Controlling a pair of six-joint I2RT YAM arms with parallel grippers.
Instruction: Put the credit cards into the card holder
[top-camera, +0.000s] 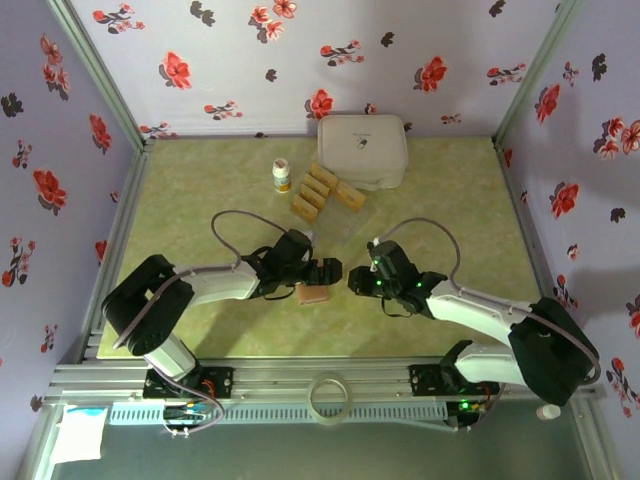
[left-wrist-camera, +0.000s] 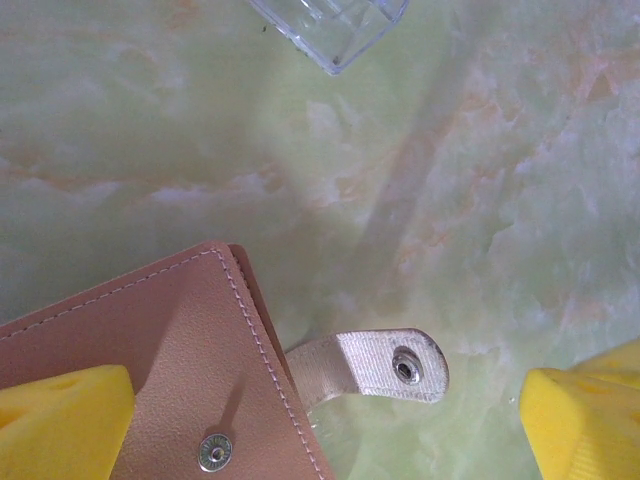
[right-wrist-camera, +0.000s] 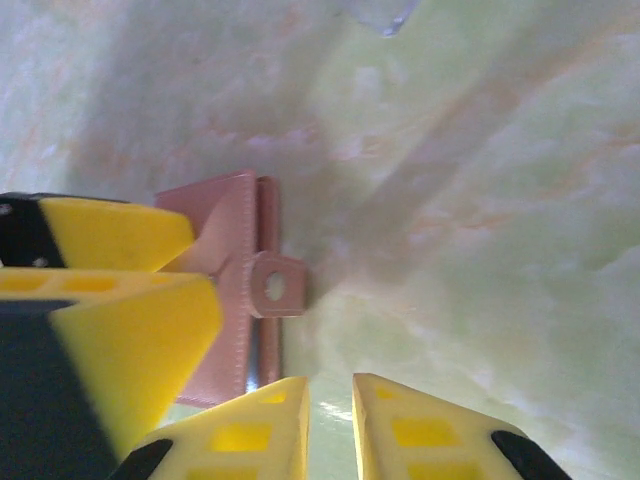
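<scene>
The flat pinkish-tan leather card holder (top-camera: 314, 292) lies closed on the green marbled table (top-camera: 450, 190) beneath the left gripper — left gripper (top-camera: 330, 271) spread wide, right gripper (right-wrist-camera: 330, 425) nearly together, holding nothing.

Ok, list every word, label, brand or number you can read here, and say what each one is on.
No text can be read in any view.
White box: a small dark mark on the lid, too small to read.
Small bottle: its label is blurred.
Card holder: plain, with only stitching and a snap, no lettering.
Credit cards: no print can be made out.
</scene>
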